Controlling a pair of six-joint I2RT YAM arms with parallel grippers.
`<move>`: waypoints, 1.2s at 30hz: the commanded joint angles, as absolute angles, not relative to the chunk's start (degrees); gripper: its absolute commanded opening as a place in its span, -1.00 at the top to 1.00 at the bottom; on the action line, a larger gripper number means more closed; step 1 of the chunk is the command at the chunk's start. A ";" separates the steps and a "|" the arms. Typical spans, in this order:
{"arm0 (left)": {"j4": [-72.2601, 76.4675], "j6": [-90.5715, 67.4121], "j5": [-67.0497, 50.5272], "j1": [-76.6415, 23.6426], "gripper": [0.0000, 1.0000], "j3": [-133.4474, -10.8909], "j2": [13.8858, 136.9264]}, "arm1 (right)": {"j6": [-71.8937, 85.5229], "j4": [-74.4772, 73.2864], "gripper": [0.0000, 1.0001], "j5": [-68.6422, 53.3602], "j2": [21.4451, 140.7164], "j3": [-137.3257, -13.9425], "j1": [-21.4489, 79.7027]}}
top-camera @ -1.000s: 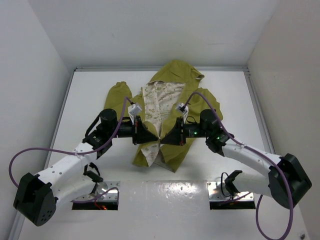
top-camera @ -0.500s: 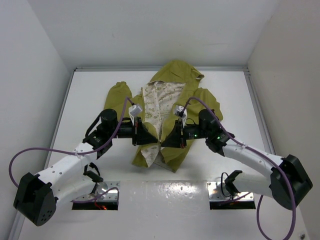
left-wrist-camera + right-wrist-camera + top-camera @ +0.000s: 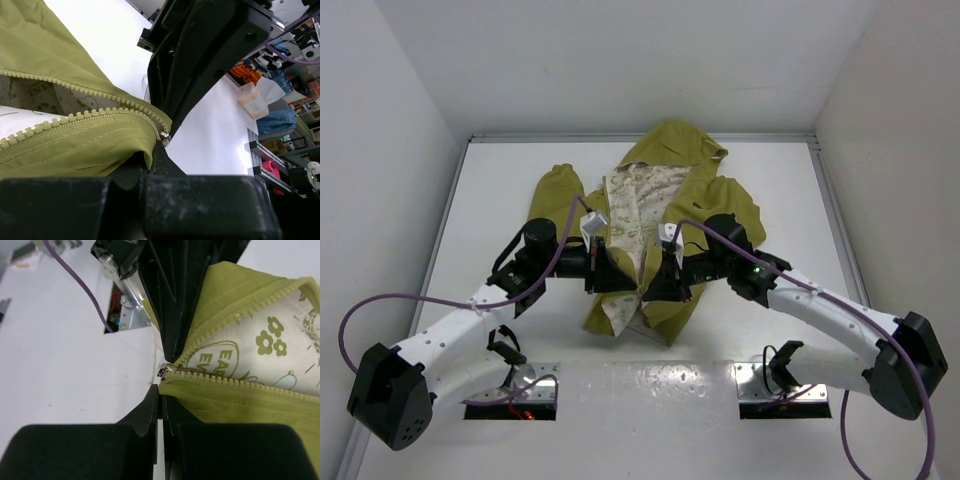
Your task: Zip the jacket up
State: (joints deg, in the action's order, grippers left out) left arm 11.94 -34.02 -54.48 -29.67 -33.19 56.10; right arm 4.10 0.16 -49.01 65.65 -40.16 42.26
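The olive-green jacket [image 3: 695, 190] lies open on the white table, cream patterned lining [image 3: 635, 205] showing. Both grippers meet tip to tip at its lower front. My left gripper [image 3: 631, 282] is shut on the left front edge, and in the left wrist view the jacket [image 3: 75, 145] folds into the shut left gripper [image 3: 148, 164]. My right gripper [image 3: 647, 288] is shut on the right front edge; in the right wrist view the right gripper [image 3: 161, 391] pinches the jacket [image 3: 240, 405] just below the zipper. The small metal slider [image 3: 164, 372] [image 3: 165, 138] sits where the two tooth rows [image 3: 235, 310] meet.
White walls close in the table [image 3: 500, 200] on the left, back and right. Purple cables [image 3: 390, 305] loop from both arms. Two metal base plates [image 3: 532, 392] [image 3: 782, 385] sit at the near edge. The jacket's hood [image 3: 675, 140] points to the back wall.
The right gripper has turned and moved slightly toward the near edge. The left arm has barely moved.
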 commanded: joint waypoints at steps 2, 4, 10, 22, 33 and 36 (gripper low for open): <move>16.79 -34.19 -50.28 -28.74 1.00 -36.30 55.28 | -4.30 -12.30 1.00 -52.56 64.25 -40.78 44.56; 15.30 -32.62 -49.40 -28.74 1.00 -36.30 54.67 | -4.92 -12.66 1.00 -52.82 63.90 -40.61 44.47; 11.52 -30.67 -45.10 -28.21 1.00 -36.91 53.53 | -3.96 -13.10 1.00 -53.35 63.20 -39.73 44.47; -2.70 -19.35 -23.76 -27.69 -0.07 -44.47 50.72 | 11.22 -5.72 1.00 -54.76 63.28 -37.09 43.86; -16.67 -14.41 -34.71 -30.67 0.47 -47.90 50.88 | 36.81 14.14 1.00 -56.33 69.43 -35.86 38.85; -21.60 -14.94 -37.52 -33.04 0.50 -48.43 52.99 | 43.67 20.82 1.00 -58.44 71.10 -35.77 37.45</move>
